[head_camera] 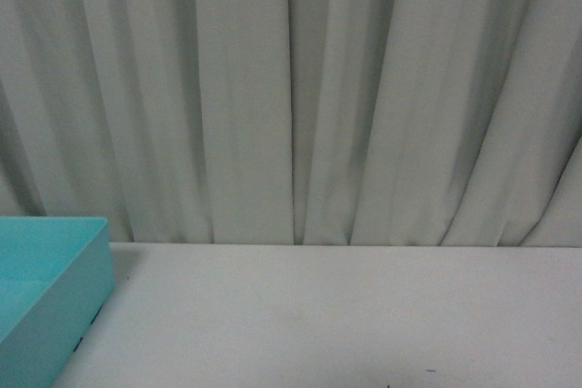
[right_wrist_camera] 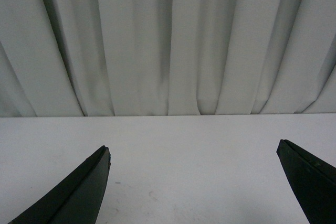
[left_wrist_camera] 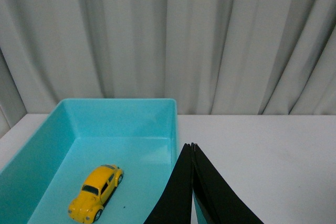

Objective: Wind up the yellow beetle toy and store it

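**Beetle in the bin; clearing away**

We see the yellow beetle toy (left_wrist_camera: 96, 200) lying in the turquoise bin (left_wrist_camera: 157, 104), lower left of the left wrist frame; our left gripper (left_wrist_camera: 192, 148) has its fingers pressed together, holding nothing; our right gripper (right_wrist_camera: 193, 153) stands wide apart over bare table (right_wrist_camera: 189, 145). Storing looks done; we should lift away without nudging the bin's wall.

Pale pleated curtain (head_camera: 291, 88) behind; white table (head_camera: 346, 315) below; soft even light

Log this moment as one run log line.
toy: yellow beetle toy inside teal bin | left gripper: shut, empty | right gripper: open, empty, above table
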Available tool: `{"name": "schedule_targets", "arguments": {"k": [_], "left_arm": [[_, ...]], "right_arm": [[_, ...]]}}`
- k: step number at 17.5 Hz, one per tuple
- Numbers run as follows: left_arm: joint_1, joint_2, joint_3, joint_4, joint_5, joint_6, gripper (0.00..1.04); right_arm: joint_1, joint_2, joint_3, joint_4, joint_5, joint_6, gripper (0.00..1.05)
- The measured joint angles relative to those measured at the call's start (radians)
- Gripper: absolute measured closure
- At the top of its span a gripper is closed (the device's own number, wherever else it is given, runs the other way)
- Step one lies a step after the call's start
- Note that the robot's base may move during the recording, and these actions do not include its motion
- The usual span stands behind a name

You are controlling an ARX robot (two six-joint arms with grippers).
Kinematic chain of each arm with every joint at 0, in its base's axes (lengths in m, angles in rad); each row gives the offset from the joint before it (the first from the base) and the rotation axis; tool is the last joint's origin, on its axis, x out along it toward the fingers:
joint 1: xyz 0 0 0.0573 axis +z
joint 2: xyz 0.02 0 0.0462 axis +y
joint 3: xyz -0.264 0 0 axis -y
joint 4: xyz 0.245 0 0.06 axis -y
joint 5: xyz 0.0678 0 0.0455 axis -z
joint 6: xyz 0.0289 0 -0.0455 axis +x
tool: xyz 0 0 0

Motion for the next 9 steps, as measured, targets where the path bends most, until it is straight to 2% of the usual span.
{"name": "schedule_targets", "arguments": {"k": [1,2,5,8,9], "left_arm": [[0.000,0.000,0.000,0.000,0.000,0.000,1.03],[0.000,0.000,0.000,0.000,0.000,-0.001,0.98],[0.000,0.000,0.000,0.000,0.000,-0.001,0.71],[0.000,0.000,0.000,0.000,0.000,-0.001,0.40],[0.000,0.000,0.000,0.000,0.000,-0.001,0.33]], "right_arm": [[0.000,0.000,0.000,0.000,0.000,0.000,0.07],[0.000,0.000,0.000,0.000,0.000,0.000,0.07],[0.000,0.000,0.000,0.000,0.000,0.000,0.07],[0.000,0.000,0.000,0.000,0.000,0.000,0.07],[0.000,0.000,0.000,0.000,0.000,0.000,0.07]]}}
